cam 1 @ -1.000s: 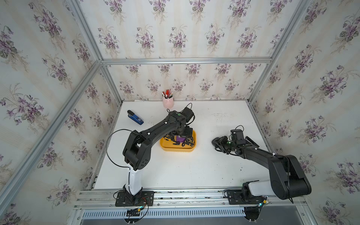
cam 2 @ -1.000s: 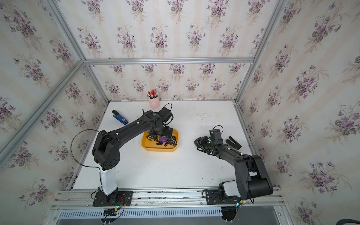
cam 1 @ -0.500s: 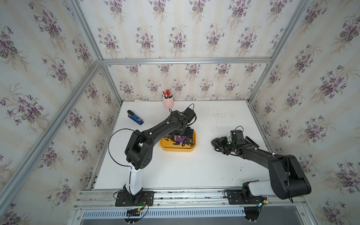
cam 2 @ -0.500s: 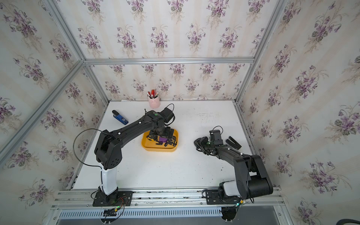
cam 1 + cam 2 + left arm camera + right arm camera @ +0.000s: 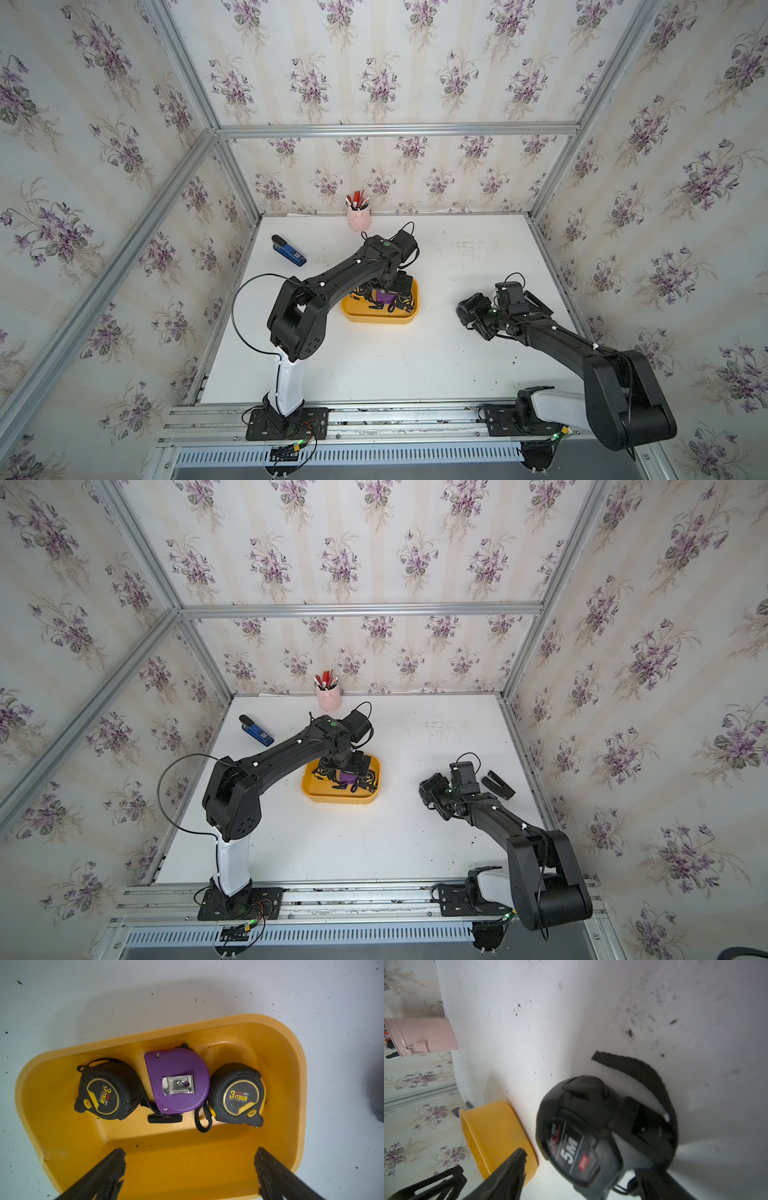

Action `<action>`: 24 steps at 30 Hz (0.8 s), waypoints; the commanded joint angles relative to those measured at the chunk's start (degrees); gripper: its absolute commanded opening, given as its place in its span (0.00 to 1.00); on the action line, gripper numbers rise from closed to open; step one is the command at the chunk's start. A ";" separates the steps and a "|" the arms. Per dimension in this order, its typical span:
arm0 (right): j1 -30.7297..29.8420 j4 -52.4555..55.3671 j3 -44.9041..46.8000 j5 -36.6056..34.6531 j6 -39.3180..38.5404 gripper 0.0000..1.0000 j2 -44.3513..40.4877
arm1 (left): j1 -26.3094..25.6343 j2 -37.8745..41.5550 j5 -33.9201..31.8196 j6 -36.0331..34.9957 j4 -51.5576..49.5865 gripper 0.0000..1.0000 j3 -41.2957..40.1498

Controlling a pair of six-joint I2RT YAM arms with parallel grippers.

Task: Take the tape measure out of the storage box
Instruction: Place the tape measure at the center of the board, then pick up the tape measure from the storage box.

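The yellow storage box [image 5: 376, 320] [image 5: 338, 801] stands mid-table. In the left wrist view it [image 5: 207, 1026] holds three tape measures: a black-and-yellow one [image 5: 106, 1088], a purple one [image 5: 176, 1080] with a metal clip, and another black-and-yellow one [image 5: 239, 1093]. My left gripper [image 5: 190, 1153] [image 5: 388, 291] hovers open over the box, touching nothing. To the right of the box, a black 5M tape measure [image 5: 581, 1126] [image 5: 471, 305] lies on the table. My right gripper [image 5: 581, 1163] [image 5: 438, 802] is open around it, with a gap showing at one finger [image 5: 512, 1167].
A pink pen cup [image 5: 358, 217] stands at the back wall and a blue stapler [image 5: 289, 250] lies at the back left. A flat black piece [image 5: 498, 785] lies near the right wall. Wallpapered panels enclose the table on three sides.
My right gripper's jaws have spread apart around the black tape measure on the table. The left arm has shifted only slightly above the box.
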State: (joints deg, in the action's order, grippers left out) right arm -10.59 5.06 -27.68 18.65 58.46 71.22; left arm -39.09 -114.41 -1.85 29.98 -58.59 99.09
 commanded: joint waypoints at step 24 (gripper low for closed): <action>-0.10 16.97 -9.01 -10.72 -8.56 0.93 -17.21 | 7.88 -1.59 -0.83 -14.54 -0.61 1.00 -1.34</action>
State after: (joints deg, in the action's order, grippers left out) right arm -10.61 21.41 -36.67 9.26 50.81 54.41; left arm -31.62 -115.92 -5.69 20.01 -61.08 97.27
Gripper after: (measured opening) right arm 0.930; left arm 0.998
